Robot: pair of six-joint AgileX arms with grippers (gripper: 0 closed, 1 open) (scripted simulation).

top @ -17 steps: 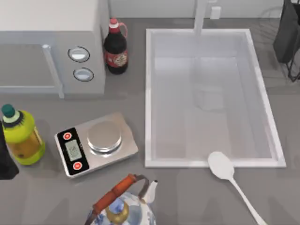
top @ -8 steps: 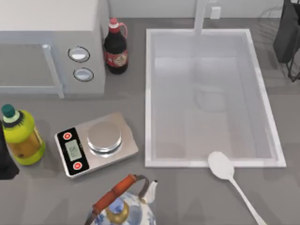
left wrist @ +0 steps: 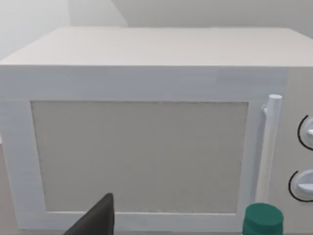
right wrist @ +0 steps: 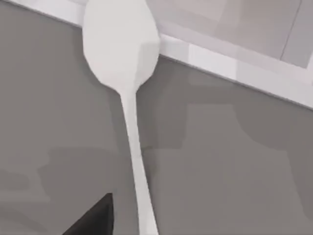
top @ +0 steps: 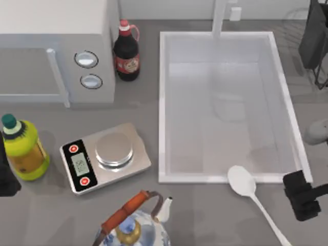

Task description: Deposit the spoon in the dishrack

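- Notice your spoon (top: 250, 193) lies flat on the counter, bowl touching the sink basin (top: 164, 102) front rim, handle angled away from it, so it is free to be picked up.
- Your right gripper (top: 303, 196) hovers just beside the handle, off the basin's front right corner; you cannot tell its finger state.
- Your dishrack (top: 294, 20) waits to the right of the basin's far right corner.
- Your left arm (top: 6, 171) idles far from the basin.
- Compared with half a second ago, the right gripper has entered; the spoon has not moved.

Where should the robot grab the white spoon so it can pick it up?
Probably the thin straight handle of the spoon, from straight above. It lies flat on the table, and the broad bowl against the sink rim looks too wide. The right gripper is right beside the handle.
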